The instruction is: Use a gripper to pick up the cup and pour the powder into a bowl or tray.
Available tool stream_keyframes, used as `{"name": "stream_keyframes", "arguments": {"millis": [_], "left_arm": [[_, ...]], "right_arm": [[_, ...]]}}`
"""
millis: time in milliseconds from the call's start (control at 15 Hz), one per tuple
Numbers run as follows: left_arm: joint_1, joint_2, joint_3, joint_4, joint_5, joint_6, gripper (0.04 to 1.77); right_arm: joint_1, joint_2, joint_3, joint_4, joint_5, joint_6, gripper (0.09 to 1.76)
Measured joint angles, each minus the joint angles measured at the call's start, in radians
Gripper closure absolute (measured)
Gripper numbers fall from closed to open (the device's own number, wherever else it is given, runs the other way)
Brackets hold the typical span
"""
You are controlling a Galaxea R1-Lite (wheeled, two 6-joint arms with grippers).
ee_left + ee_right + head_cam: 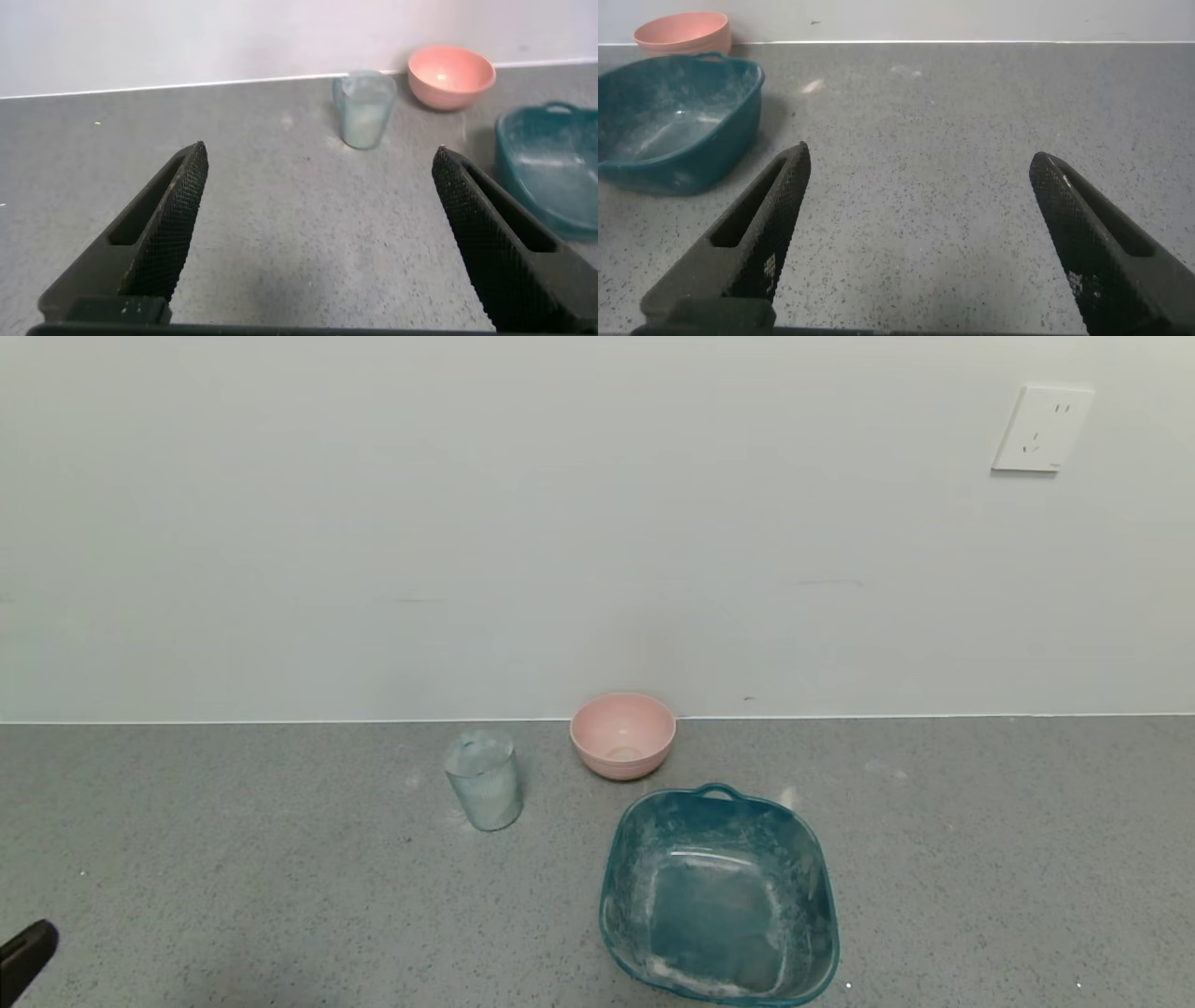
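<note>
The cup [483, 778], a clear ribbed tumbler clouded with white powder, stands upright on the grey counter; it also shows in the left wrist view [363, 108]. The pink bowl [623, 735] sits to its right by the wall, also in the left wrist view [450, 77] and the right wrist view [683, 32]. My left gripper [320, 159] is open and empty, high over the counter well short of the cup; only its tip [26, 954] shows at the head view's bottom left. My right gripper [920, 161] is open and empty over bare counter, out of the head view.
A teal squarish basin [719, 894] dusted with white powder stands in front of the pink bowl, right of the cup, and shows in both wrist views [551, 163] [673, 119]. The white wall runs along the counter's back, with a socket [1042, 428] at upper right.
</note>
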Motion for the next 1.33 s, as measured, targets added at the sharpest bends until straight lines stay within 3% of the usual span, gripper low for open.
{"name": "stream_keyframes", "arguments": {"millis": [200, 400, 933, 1333], "left_arm": [[0.130, -0.092, 0.008, 0.014, -0.026, 0.020, 0.10], [0.190, -0.182, 0.022, 0.054, -0.036, 0.046, 0.09], [0.166, -0.419, 0.200, 0.033, -0.047, 0.039, 0.09], [0.163, -0.501, 0.439, -0.199, -0.050, 0.043, 0.09]], "right_arm": [[0.000, 0.000, 0.000, 0.000, 0.000, 0.000, 0.14], [0.000, 0.000, 0.000, 0.000, 0.000, 0.000, 0.14], [0.000, 0.000, 0.000, 0.000, 0.000, 0.000, 0.14], [0.000, 0.000, 0.000, 0.000, 0.000, 0.000, 0.14]]}}
